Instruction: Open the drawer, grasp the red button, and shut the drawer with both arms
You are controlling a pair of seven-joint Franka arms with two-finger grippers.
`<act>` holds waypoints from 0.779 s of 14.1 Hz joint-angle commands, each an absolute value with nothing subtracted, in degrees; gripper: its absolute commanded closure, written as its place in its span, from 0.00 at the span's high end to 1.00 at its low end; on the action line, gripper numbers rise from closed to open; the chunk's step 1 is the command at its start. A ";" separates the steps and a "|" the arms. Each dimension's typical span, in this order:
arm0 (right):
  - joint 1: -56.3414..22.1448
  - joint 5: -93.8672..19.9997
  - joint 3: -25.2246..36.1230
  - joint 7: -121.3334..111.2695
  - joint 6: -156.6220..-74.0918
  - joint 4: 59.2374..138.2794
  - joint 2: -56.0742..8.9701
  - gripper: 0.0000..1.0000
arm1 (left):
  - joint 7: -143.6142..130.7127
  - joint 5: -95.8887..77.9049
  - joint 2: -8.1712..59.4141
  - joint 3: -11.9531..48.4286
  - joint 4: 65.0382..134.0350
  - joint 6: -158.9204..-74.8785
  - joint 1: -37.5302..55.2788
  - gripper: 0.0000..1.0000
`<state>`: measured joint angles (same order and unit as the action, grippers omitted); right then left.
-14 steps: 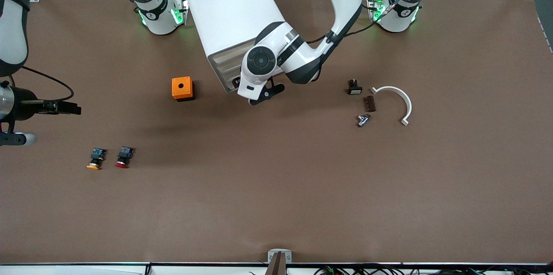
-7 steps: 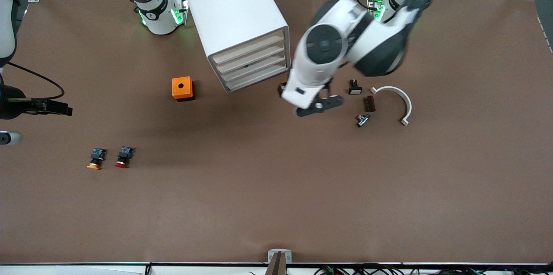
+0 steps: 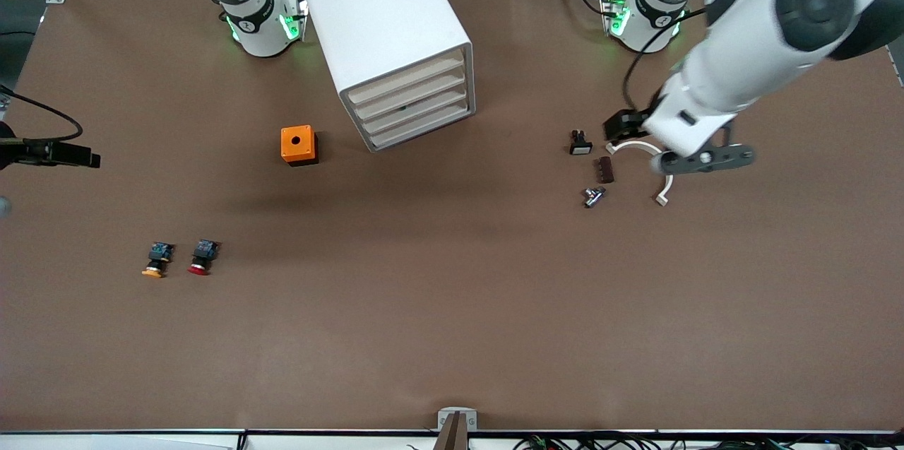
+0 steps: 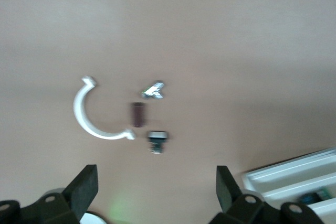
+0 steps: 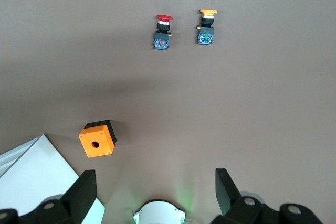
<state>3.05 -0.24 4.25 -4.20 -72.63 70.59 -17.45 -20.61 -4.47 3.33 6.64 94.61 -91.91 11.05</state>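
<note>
No readable writing or brand is made out on anything. The button [image 3: 202, 256] is laid on its side on the table [image 3: 452, 323], toward the right arm's end and nearer the front camera than the orange cube [image 3: 298, 145]; its long axis is run toward that camera, red cap at the near end, blue-black body at the other. The orange-capped button [image 3: 157, 259] is laid just beside it, parallel, apart. The cabinet [image 3: 385, 33] is seen with all four drawers pushed in, the drawer [image 3: 417, 119] among them.

The left gripper [image 3: 696, 157] is held in the air over the white curved bracket [image 3: 653, 164], fingers [image 4: 84, 190] spread wide, nothing between them. The right gripper [image 5: 155, 195] is held high at the right arm's end, fingers spread wide and empty.

Both buttons' caps are shown clearly in the front view and the right wrist view. A dark-and-blue object [image 4: 315, 198] inside a drawer is shown only in the left wrist view, beside the small black part [image 4: 156, 141], brown block [image 4: 138, 114] and metal fitting [image 4: 154, 91].
</note>
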 commanded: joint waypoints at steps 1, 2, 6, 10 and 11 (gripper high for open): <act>2.81 1.15 3.52 -4.22 -71.28 69.78 -15.83 1.00 | -10.23 -3.78 -5.18 7.38 105.73 -97.64 2.84 0.99; 2.90 0.97 3.60 -4.22 -71.37 70.39 -14.25 1.00 | -6.63 -3.69 -5.19 7.21 105.47 -97.99 0.29 0.99; 3.86 -0.70 3.87 -4.22 -70.75 74.16 -9.34 1.00 | 1.31 -3.69 -5.19 7.03 101.70 -100.55 -6.59 0.99; 2.47 -0.62 4.48 -4.04 -75.04 84.78 -0.81 1.00 | 0.53 -2.55 -1.77 7.21 94.15 -100.11 -6.24 0.99; 0.81 -0.53 6.14 -4.04 -76.80 87.51 1.38 1.00 | 0.44 -2.46 -0.80 7.38 92.48 -100.02 -6.15 0.99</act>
